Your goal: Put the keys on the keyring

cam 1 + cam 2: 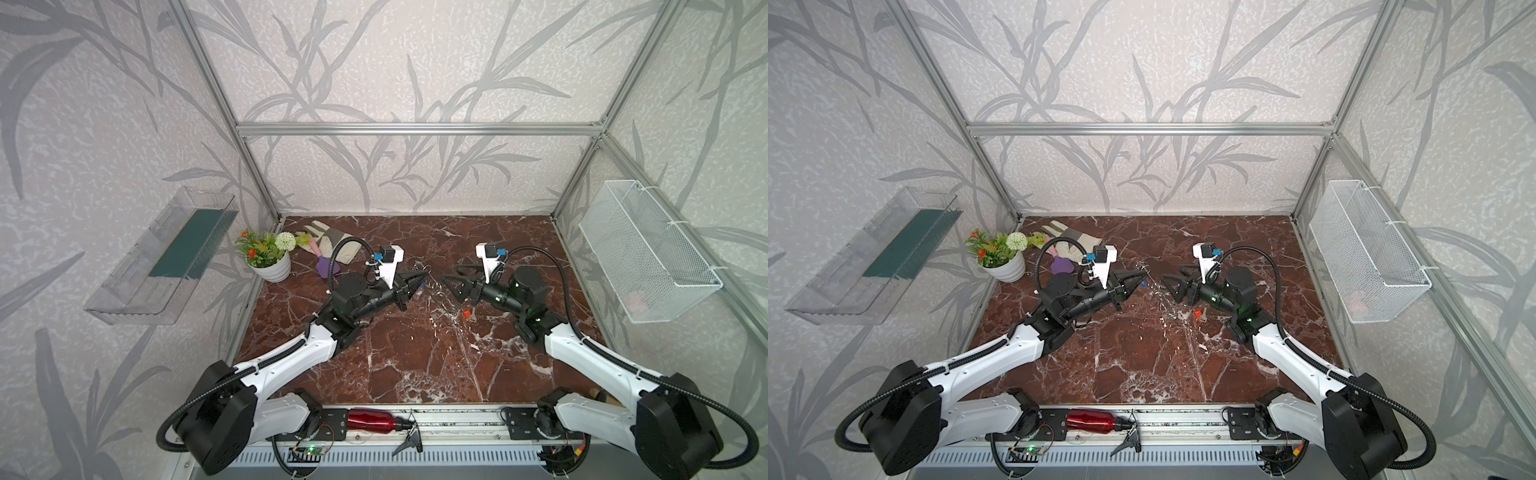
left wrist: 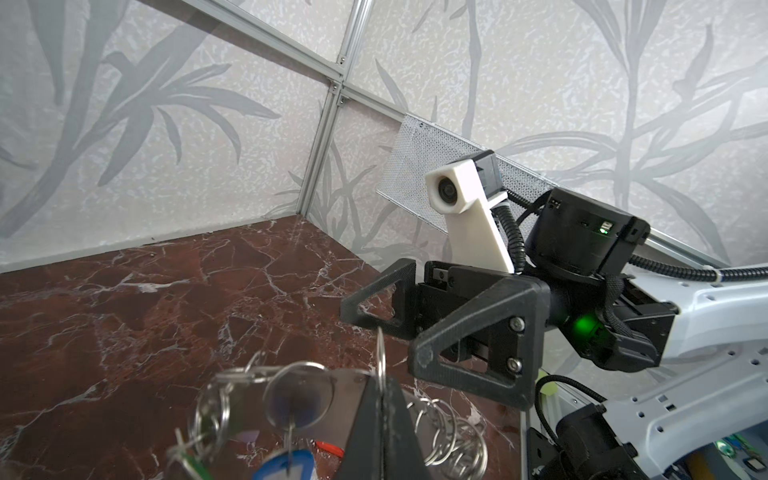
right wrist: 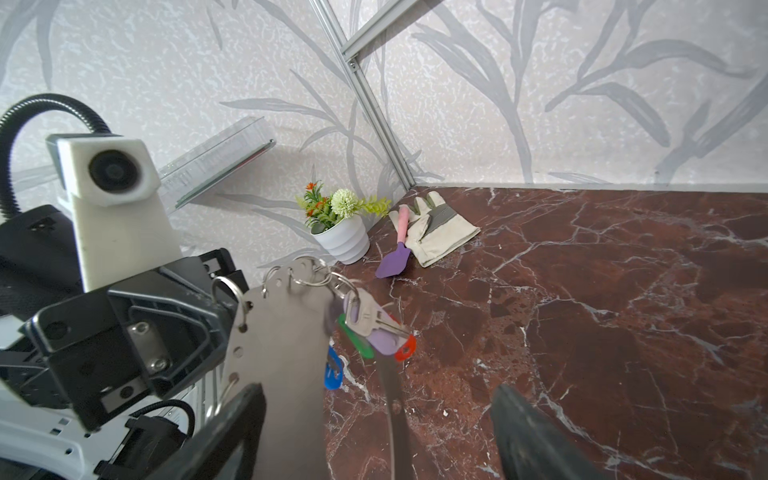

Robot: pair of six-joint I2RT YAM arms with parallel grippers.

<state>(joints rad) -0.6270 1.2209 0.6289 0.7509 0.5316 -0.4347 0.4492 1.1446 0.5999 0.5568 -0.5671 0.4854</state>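
Left tool (image 1: pixel 423 275) grips keyring (image 3: pixel 282 332); marble table (image 1: pixel 415 357).

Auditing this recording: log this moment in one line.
left gripper: shut on keyring | right gripper: open, near keyring | orange key: loose on table

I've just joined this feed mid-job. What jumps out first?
The left gripper is shut on the keyring and holds it up over mid-table, with several colour-tagged keys dangling from its split rings. The right gripper faces it closely with its jaws open. One orange-tagged key lies loose on the marble table beside the right arm.
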